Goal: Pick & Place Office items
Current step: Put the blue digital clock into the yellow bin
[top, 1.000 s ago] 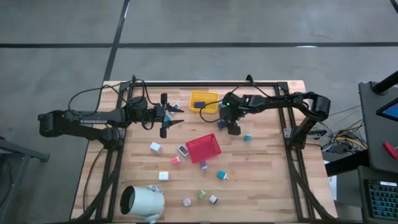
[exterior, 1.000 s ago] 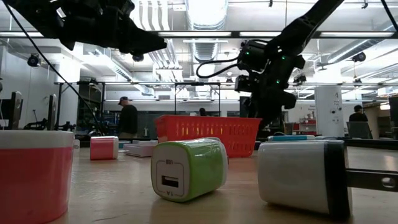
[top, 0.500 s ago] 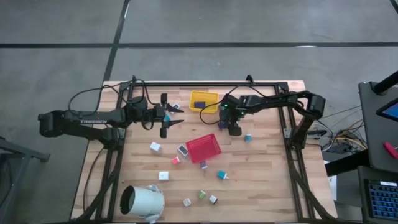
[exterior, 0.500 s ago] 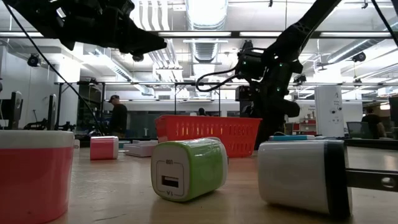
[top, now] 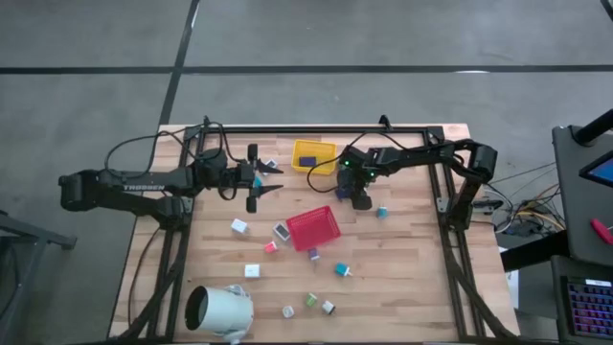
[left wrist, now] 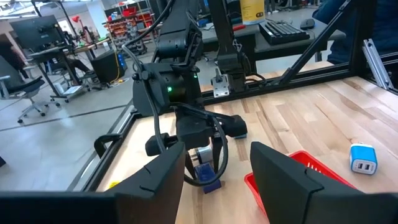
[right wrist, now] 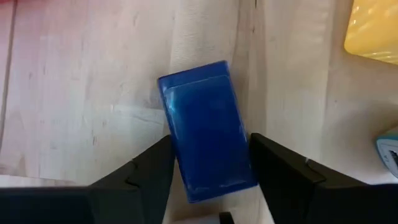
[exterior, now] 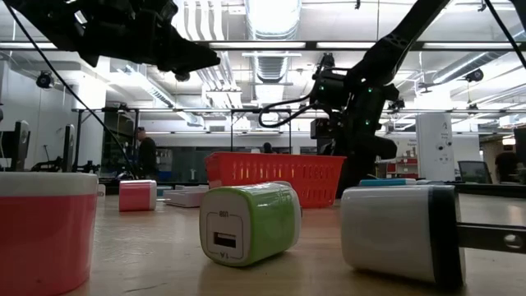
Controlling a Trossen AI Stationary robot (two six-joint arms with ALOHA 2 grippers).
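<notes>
My right gripper (top: 357,198) points down at the table, just near of the yellow tray (top: 314,155). Its open fingers (right wrist: 143,177) stand on either side of a navy blue block (right wrist: 207,134) that lies flat on the wood. I cannot tell whether they touch it. The block also shows in the left wrist view (left wrist: 208,182). My left gripper (top: 270,177) is open and empty, held level above the table's far left part, pointing at the right gripper. Other small pieces lie scattered: teal (top: 381,212), white (top: 238,226), pink (top: 271,246), purple (top: 312,254), green (top: 311,300).
A red tray (top: 314,228) sits mid-table, just near of the right gripper. The yellow tray holds a dark piece (top: 307,159). A large white cylinder (top: 218,310) lies at the near left. In the low view a green piece (exterior: 249,222) and a white piece (exterior: 399,233) lie close by.
My right gripper has come down toward the table, over the navy blue block, and its fingers now stand at the block's sides. My left gripper has kept still.
</notes>
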